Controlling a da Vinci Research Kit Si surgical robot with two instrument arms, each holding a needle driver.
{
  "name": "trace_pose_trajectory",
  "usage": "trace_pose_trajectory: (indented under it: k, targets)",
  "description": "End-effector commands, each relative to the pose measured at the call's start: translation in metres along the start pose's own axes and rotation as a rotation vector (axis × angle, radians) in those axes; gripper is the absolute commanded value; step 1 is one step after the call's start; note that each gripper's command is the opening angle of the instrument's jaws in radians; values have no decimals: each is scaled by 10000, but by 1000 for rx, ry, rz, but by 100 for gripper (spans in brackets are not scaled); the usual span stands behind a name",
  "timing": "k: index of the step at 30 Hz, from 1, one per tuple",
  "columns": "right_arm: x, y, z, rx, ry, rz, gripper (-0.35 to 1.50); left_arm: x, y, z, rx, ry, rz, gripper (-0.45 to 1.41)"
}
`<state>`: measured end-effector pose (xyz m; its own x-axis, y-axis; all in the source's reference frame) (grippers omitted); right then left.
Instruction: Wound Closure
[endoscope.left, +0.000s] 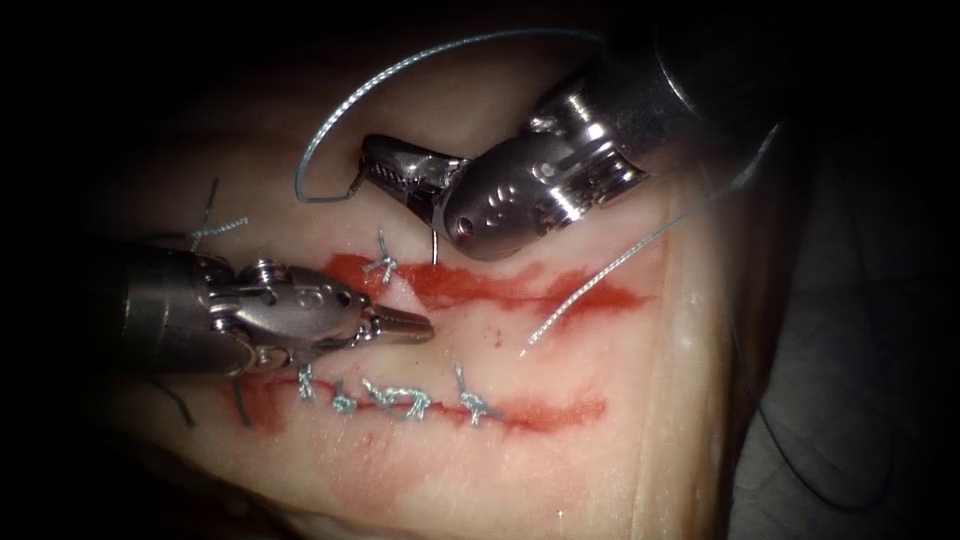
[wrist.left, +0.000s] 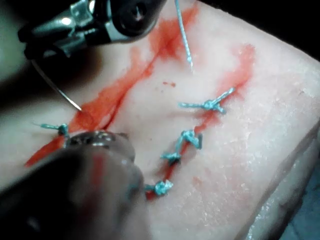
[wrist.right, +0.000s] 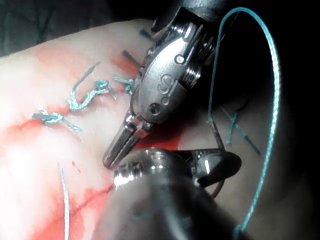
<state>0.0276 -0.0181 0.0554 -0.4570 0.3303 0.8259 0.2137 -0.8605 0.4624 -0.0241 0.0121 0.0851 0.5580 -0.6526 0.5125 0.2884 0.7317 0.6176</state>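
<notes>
The right claw is clenched on the needle near its thread end, above the far cut; the needle's point hangs just over the tissue, not in it. Thread loops away from the needle's tail. The left claw is clenched on nothing, between the far cut and the near, stitched one.

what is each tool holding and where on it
Right tool holds the needle near its thread end, tip clear of the tissue. Left tool holds nothing, jaws shut.
</notes>
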Motion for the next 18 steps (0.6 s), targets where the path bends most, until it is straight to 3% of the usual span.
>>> trace_pose_trajectory:
  k: [1,18]
  targets:
    - [-1,3,10,4,-2,8,-35,-1,2,6,-1,2,2,-45]
    - [2,7,9,-22,61,132,-35,2,6,-1,-7,24,6,-45]
